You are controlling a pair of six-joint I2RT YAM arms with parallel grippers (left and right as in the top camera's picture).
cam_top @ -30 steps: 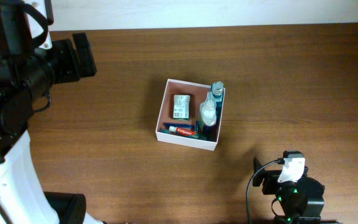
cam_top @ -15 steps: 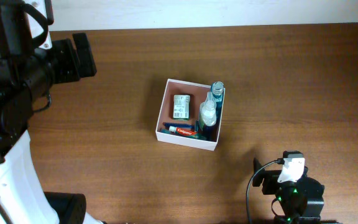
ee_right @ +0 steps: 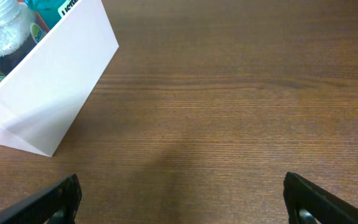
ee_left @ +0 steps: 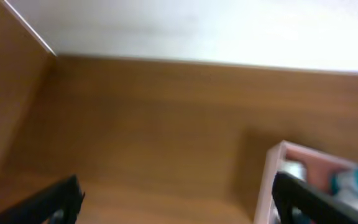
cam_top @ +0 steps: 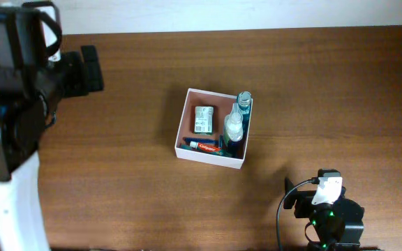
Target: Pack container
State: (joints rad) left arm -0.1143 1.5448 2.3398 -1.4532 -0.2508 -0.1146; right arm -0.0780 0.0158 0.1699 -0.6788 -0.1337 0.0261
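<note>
The container (cam_top: 209, 157), a square white box with a pinkish-brown inside, sits mid-table. It holds a green-white packet (cam_top: 202, 118), a clear bottle (cam_top: 234, 125), a blue bottle (cam_top: 243, 100) and a toothpaste tube (cam_top: 202, 146). My left gripper (cam_top: 88, 70) is far to the box's left, high, open and empty (ee_left: 179, 211). The box's white wall (ee_left: 271, 180) shows blurred at the right of the left wrist view. My right gripper (cam_top: 324, 208) is open and empty (ee_right: 182, 208) near the front edge, with the box's wall (ee_right: 48, 81) at upper left.
The table's far edge meets a white wall (cam_top: 229, 14). The left arm's black gripper and white forearm fill the left side. The right arm's gripper with its cable (cam_top: 333, 223) sits at the front right.
My left arm has shifted slightly to the left and looks blurred. The box, its contents and the right arm have not moved.
</note>
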